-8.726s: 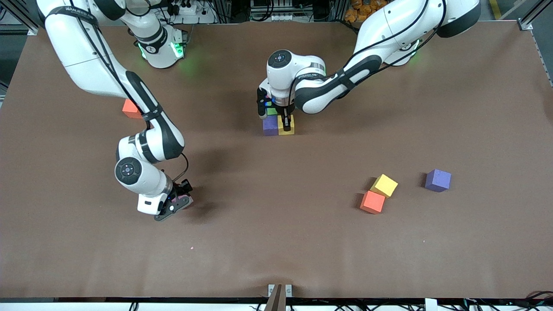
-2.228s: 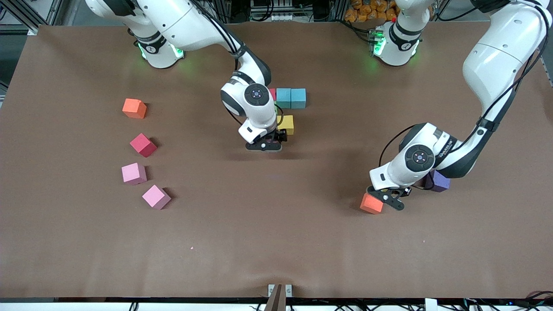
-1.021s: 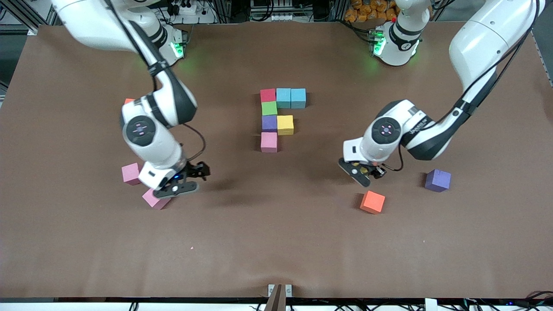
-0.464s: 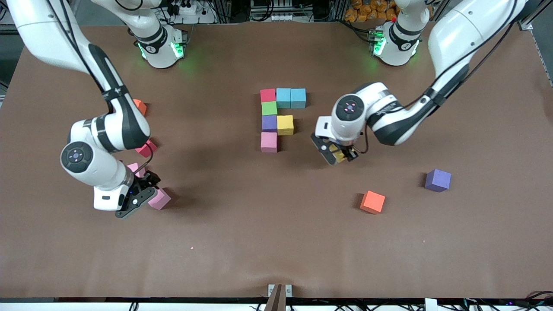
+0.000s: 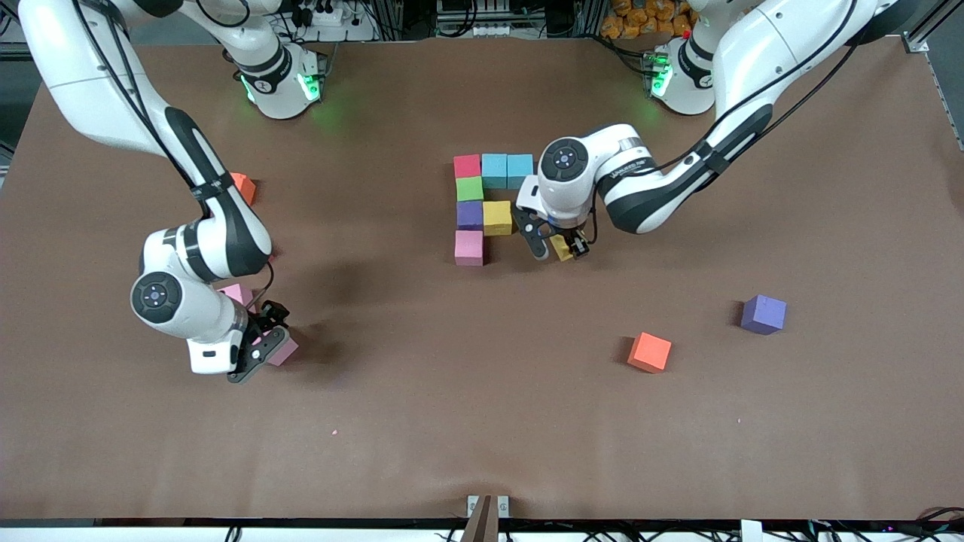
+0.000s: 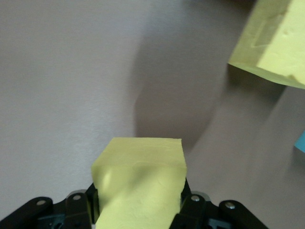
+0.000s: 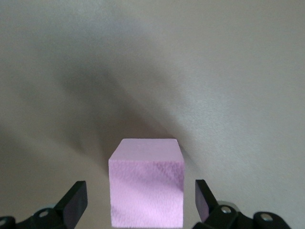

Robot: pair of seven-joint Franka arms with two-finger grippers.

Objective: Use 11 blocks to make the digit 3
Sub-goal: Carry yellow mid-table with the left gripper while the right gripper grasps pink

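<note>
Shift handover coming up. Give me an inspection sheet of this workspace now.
Surface: brown table, bare of spills.
Job's things: six blocks joined mid-table: red, two cyan, green, purple, yellow; a pink block sits nearer the camera with a slight gap. Loose: orange and purple toward the left arm's end.
Clutter: nothing seen.
Grippers: left gripper shut on yellow block beside the figure; right gripper open around pink block.
Cables: along both arms.
Surroundings: frame rails.
</note>
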